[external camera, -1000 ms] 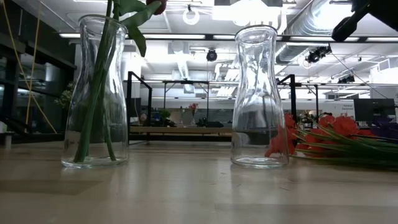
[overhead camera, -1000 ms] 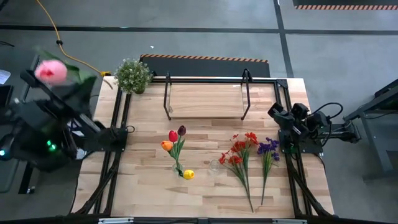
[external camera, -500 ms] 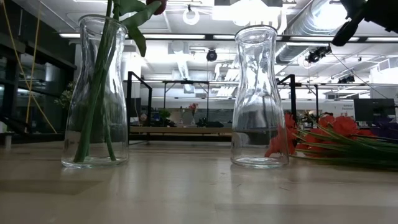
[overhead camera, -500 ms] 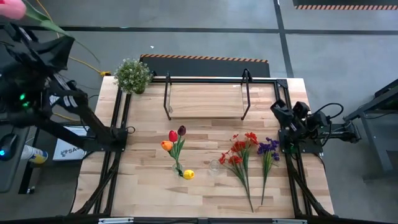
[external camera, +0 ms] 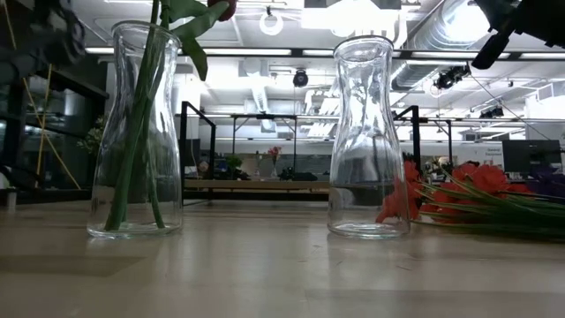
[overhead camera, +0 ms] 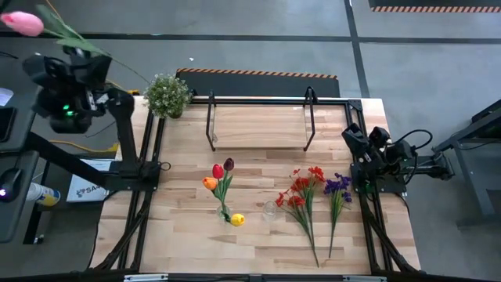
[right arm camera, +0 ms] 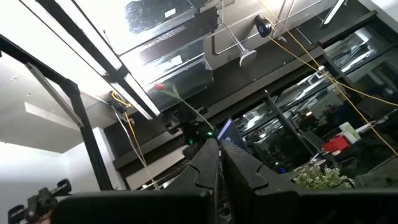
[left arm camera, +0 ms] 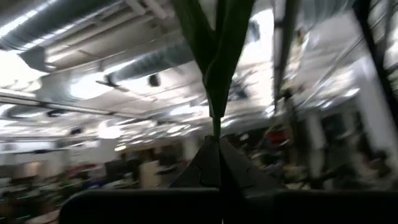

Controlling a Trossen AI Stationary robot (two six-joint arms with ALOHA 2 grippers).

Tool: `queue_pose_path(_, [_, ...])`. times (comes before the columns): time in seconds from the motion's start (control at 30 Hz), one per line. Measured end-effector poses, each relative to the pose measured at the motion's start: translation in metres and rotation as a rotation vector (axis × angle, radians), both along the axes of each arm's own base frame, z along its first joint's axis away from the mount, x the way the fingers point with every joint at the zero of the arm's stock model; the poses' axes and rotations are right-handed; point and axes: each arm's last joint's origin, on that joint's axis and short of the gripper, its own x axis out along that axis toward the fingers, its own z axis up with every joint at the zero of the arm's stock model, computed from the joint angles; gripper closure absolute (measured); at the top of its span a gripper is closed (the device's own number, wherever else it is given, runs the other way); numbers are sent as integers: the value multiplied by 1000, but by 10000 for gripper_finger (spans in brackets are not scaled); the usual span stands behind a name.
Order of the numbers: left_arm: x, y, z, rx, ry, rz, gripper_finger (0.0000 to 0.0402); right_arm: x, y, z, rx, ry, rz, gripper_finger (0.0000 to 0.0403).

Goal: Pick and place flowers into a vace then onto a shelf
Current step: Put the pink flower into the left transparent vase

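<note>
My left gripper (overhead camera: 77,48) is raised beyond the table's far left corner, shut on a pink tulip (overhead camera: 19,23) with a long green stem. A glass vase (external camera: 137,132) holds red (overhead camera: 218,171), maroon, orange and yellow tulips, their stems standing inside it. An empty vase (external camera: 369,137) stands upright beside it. Red sprays (overhead camera: 301,192) and purple sprays (overhead camera: 337,188) lie flat on the table. The shelf (overhead camera: 258,125) stands at the far middle. My right gripper (overhead camera: 347,135) waits shut above the table's right edge, holding nothing. My left gripper pinches the pink tulip's green stem (left arm camera: 215,124) between its two shut fingers (left arm camera: 205,162). The stem and its leaves run out beyond the fingertips, along the line of the fingers. The tulip is lifted clear, its pink head (overhead camera: 19,23) out past the gripper, off the table.
A bushy green potted plant (overhead camera: 167,94) stands at the table's far left corner, close to my left arm. Black frame rails (overhead camera: 145,196) run along both side edges of the table. Bare wood lies near the front edge (overhead camera: 258,258).
My left arm has swung away from the table's left edge toward the far left, beyond the table, carrying the pink tulip. The gripper has turned a little, and the tulip's head points away from the table. Vases and lying flowers have stayed put.
</note>
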Motion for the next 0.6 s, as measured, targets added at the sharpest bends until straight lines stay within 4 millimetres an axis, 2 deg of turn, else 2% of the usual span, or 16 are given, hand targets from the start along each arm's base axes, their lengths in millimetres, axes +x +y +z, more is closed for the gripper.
queue_pose_path(0.17, [2,-3,-34,-39,-78,-141,382,0,0,0,2,-1,3,391])
queue_pose_path(0.33, [-1,-43,-53,13,-95,-209,382,0,0,0,2,-1,3,391])
queue_pose_path(0.6, [-3,-68,-73,-79,-139,-337,382,0,0,0,4,-2,1,391])
